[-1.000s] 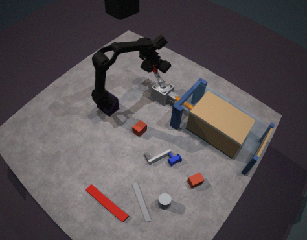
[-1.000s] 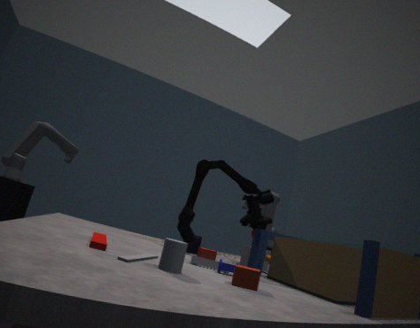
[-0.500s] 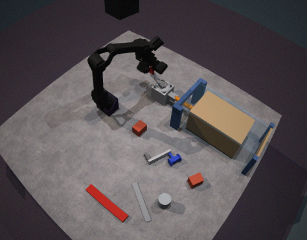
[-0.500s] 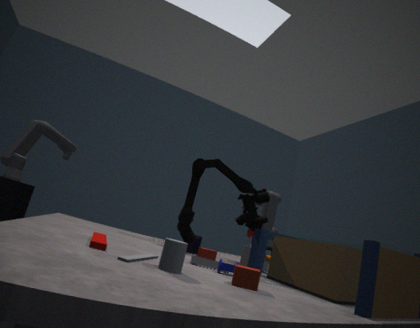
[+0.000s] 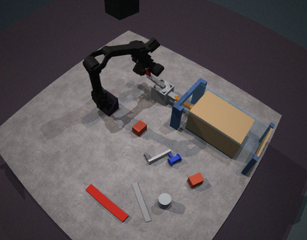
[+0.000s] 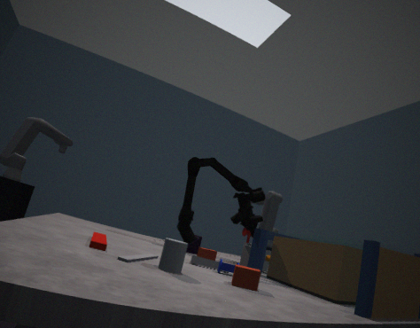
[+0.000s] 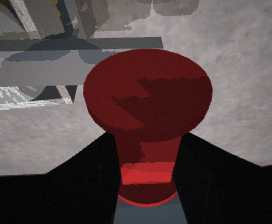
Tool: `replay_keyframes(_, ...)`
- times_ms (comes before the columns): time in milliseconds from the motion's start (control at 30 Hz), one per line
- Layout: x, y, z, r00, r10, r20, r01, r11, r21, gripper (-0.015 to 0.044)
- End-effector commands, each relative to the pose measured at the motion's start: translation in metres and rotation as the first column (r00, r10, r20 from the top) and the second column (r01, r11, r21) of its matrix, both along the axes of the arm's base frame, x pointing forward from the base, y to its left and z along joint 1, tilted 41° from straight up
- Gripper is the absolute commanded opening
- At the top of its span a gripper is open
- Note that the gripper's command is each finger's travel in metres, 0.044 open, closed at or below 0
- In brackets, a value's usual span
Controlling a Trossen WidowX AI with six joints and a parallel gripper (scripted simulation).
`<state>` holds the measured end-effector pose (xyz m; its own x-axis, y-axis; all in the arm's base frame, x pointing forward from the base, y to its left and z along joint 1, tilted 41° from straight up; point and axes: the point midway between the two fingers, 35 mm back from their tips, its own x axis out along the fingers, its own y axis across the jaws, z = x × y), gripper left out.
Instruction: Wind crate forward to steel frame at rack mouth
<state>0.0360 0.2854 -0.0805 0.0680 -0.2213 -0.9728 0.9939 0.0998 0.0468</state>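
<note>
My gripper [image 5: 148,72] [image 7: 143,132] is shut on the red knob [image 7: 148,90] of the winch handle. The handle's grey arm [image 5: 156,80] [image 7: 33,72] runs from the knob to the top of the grey winch [image 5: 161,94]; its key and the hole are hidden. An orange strap [image 5: 188,104] runs from the winch side through the blue frame [image 5: 176,117] [image 6: 258,250] to the crate. The tan crate [image 5: 221,118] [image 6: 315,266] looks flat inside the cubby. In the top view its front stands close behind the frame, with a narrow gap.
A blue-ended grey crank [image 5: 160,156], two red-orange blocks [image 5: 139,128] [image 5: 195,180], a grey cylinder [image 5: 164,200], a flat grey bar [image 5: 141,202] and a long red bar [image 5: 106,202] lie on the bench. Blue posts [image 5: 250,165] with a tan panel stand at the cubby's far end.
</note>
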Motion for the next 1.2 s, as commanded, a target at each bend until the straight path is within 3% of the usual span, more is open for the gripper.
replay_keyframes(0,0.002,-0.016,0.006,1.000,0.000,0.005,0.000,0.999,-0.035,0.0000)
replay_keyframes(1167,0.038,-0.059,0.045,1.000,0.000,0.008,0.001,0.999,-0.039,0.0000)
